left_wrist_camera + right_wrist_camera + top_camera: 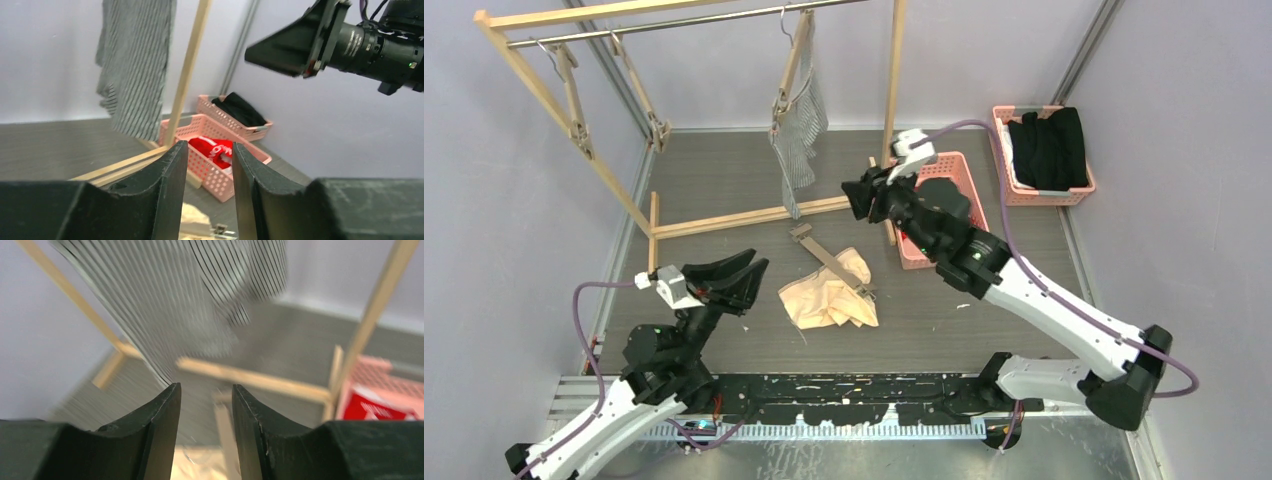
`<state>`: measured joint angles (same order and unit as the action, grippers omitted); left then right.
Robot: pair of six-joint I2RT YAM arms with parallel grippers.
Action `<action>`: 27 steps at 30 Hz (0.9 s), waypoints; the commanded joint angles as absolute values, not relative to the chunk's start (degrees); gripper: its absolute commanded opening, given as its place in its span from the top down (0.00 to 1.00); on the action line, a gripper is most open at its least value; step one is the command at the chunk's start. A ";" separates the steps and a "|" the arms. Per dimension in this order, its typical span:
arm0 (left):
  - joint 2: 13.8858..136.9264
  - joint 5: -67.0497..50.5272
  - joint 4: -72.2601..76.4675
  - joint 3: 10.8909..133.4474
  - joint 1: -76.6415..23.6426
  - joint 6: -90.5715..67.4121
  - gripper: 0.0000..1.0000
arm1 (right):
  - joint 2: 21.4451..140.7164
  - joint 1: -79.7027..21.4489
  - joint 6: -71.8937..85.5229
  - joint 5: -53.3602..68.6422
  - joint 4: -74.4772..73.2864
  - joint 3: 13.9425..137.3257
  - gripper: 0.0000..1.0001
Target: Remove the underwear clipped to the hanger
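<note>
Hovering raised, right tool (pixel 859 195) near hanging pinstriped shorts (pixel 802 125).

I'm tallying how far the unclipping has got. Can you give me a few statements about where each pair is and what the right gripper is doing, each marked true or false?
1. The pinstriped shorts hang from a hanger on the rack. True.
2. The cream shorts sit in a pink basket. False: they lie on the table, with a loose hanger across them.
3. The red shorts lie in the nearer pink basket. True.
4. The right gripper is shut on the pinstriped shorts. False: it is open and empty, short of the fabric.
5. The black garment hangs on the rack. False: it lies in the far basket.
</note>
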<state>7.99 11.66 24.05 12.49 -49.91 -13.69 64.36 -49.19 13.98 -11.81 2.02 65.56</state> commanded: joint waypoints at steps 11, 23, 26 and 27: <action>16.74 19.25 4.62 19.06 -50.19 -12.15 0.64 | 85.83 -58.37 7.30 -31.88 -23.69 62.57 0.47; 18.60 18.74 4.80 16.22 -50.34 -13.48 0.68 | 96.54 -52.81 2.66 -16.33 -16.38 72.89 0.46; 18.37 18.71 5.32 15.17 -50.87 -13.70 0.68 | 100.64 -51.12 1.22 -11.05 -16.52 77.58 0.46; 18.44 18.87 5.42 15.00 -50.95 -13.71 0.68 | 101.99 -50.24 0.77 -9.04 -16.52 79.02 0.46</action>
<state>18.87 17.85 3.62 15.77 -50.26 -12.99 98.63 -52.34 3.68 -17.80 -19.22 72.62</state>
